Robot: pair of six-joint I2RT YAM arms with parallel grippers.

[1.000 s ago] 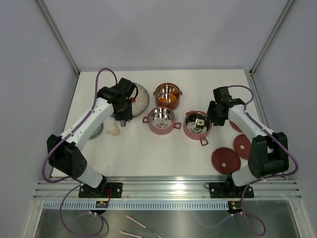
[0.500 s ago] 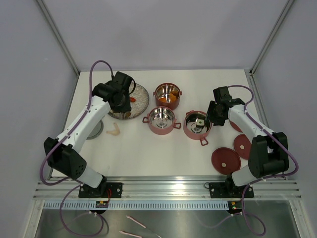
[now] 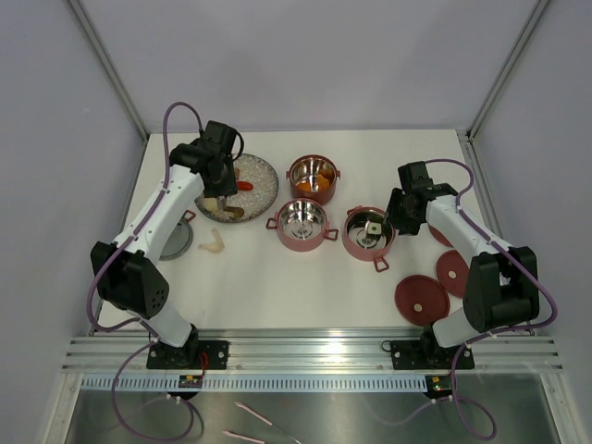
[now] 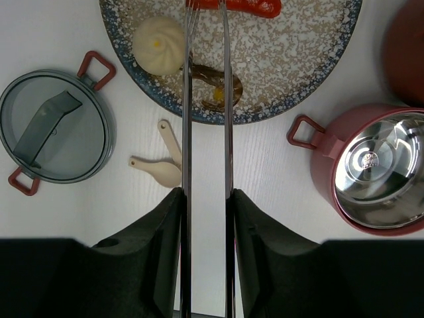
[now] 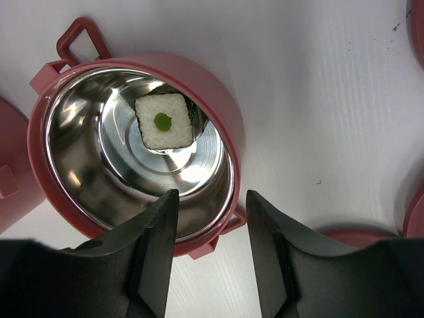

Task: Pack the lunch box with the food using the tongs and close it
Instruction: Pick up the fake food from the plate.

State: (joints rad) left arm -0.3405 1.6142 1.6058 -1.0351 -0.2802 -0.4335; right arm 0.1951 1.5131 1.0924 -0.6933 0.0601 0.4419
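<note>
My left gripper [image 4: 206,195] is shut on the silvery tongs [image 4: 226,132]. Their two arms run out over the speckled plate [image 4: 298,79], and their tips reach a red piece of food [image 4: 248,6]. A white bun [image 4: 159,45] and a brown piece [image 4: 212,79] also lie on the plate. An empty lunch box tier [image 3: 303,225] stands right of the plate. The tier behind it [image 3: 314,178] holds orange food. My right gripper [image 5: 211,199] hangs open over the rim of a third tier [image 5: 132,146], which holds a white rice square [image 5: 164,120].
Two flat red lids [image 3: 422,299] [image 3: 457,270] lie at the front right. A grey glass lid with red handles [image 4: 56,126] and beige spoon-shaped pieces [image 4: 162,162] lie left of the plate. Enclosure walls stand on three sides.
My left arm has swung back and to the left, from the plate's front edge to its left side, carrying the tongs. The right arm has stayed still.
</note>
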